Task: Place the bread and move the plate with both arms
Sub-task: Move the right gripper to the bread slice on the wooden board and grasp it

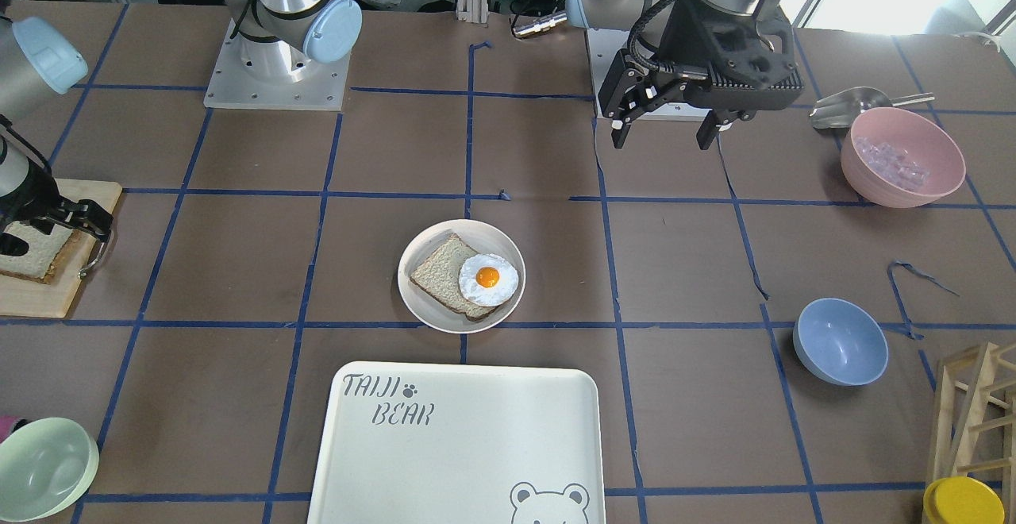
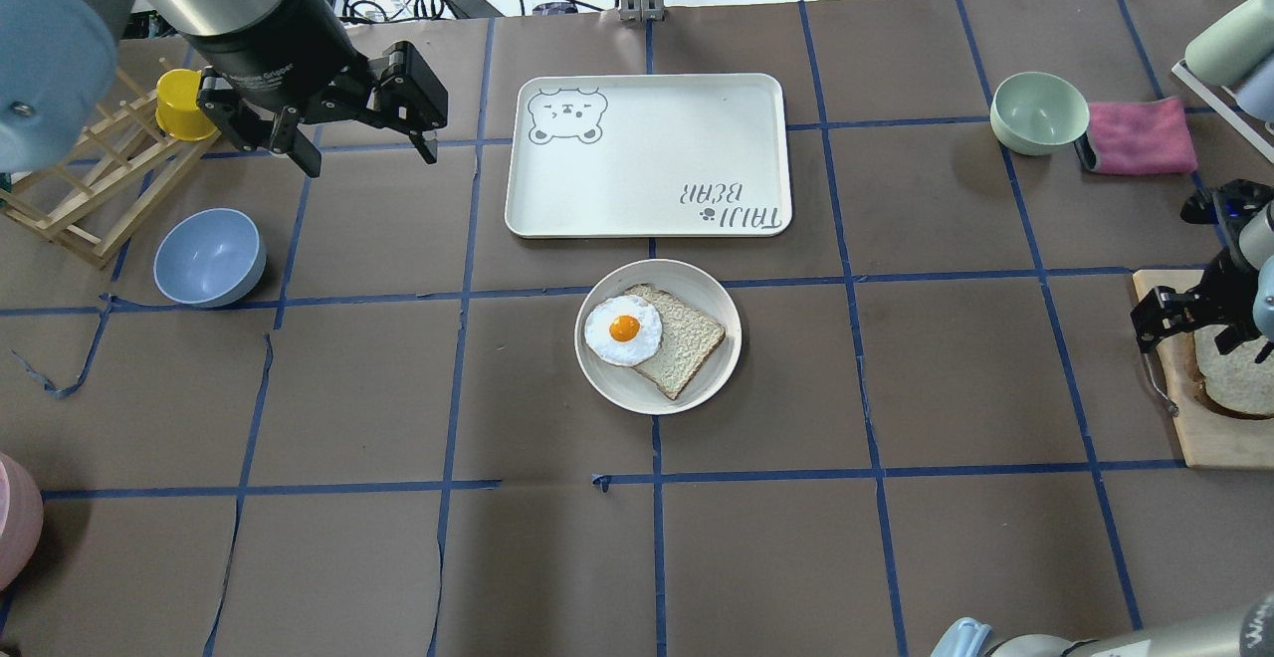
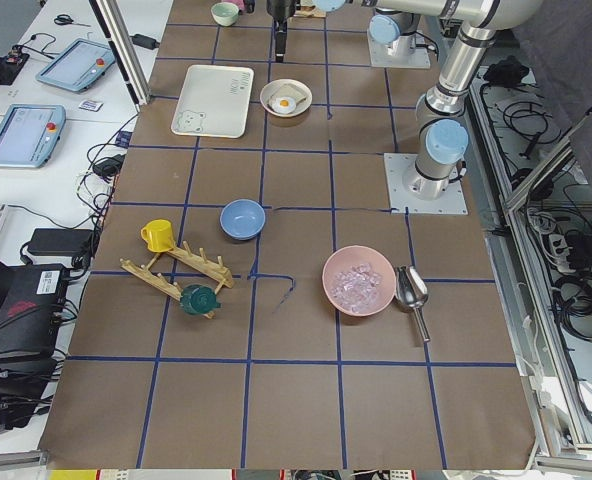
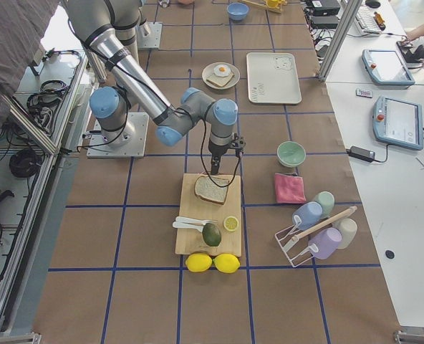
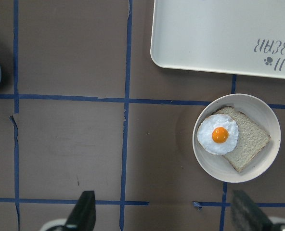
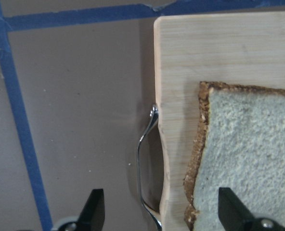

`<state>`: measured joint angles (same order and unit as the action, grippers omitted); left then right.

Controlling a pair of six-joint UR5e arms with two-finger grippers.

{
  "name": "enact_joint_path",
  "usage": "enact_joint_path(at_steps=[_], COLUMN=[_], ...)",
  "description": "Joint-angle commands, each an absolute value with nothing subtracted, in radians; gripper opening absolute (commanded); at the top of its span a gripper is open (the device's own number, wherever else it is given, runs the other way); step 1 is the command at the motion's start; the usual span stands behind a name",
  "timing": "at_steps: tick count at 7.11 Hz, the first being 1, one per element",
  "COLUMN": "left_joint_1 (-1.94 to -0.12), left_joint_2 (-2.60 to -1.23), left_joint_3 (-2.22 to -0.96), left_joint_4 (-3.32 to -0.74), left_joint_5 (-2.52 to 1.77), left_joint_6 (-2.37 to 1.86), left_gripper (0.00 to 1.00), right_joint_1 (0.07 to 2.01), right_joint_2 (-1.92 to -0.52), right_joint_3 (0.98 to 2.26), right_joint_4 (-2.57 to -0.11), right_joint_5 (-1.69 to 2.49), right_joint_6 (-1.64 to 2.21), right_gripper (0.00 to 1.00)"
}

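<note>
The white tray [image 1: 476, 445] bears "TAIJI BEAR" in grey beside a paw mark; small lettering on the left pincer [image 2: 370, 161] is probably illegible.

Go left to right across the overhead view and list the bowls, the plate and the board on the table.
pink bowl at the picture's edge → blue bowl → plate → green bowl → cutting board bearing the bread
</note>
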<state>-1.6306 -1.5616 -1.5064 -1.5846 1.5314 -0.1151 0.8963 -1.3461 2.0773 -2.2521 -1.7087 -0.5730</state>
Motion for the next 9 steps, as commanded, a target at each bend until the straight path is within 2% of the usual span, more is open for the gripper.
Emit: enact_joint_path(at_steps=[1,2,5,8,9], left_joint_1=[-1.631,-1.631,-1.631,-1.628,-1.628], left_joint_2=[-1.562,-1.562,-1.562,-1.562,-1.562], left_joint_3=[-1.506,-1.506,-1.505,-1.505,-1.505], left_joint_4=[-1.585,-1.585,-1.585,-1.585,-1.585], left_joint_5=[1.531,1.531,1.531,1.531,1.531], left_joint_6=[-0.115,-0.115,-0.117,-0.115,-0.115], left_gripper=[1.0,1.0,1.0,1.0,1.0], right_joint_1=[0.879,0.879,0.879,0.879,0.879], right_joint_2=[-1.33,-1.327,-1.299,-1.298,-1.298], right_joint_3=[2.076,2.079,2.079,2.08,2.08], right_joint_4=[-2.285,-2.298,-2.338,-2.336,-2.333], right_joint_5=[-1.764,-1.764,-1.76,-1.756,-1.761], right_joint_6=[-0.591,-0.591,-0.591,-0.591,-0.591], right_gripper=[0.52,0.48,0.48,0.29,0.14])
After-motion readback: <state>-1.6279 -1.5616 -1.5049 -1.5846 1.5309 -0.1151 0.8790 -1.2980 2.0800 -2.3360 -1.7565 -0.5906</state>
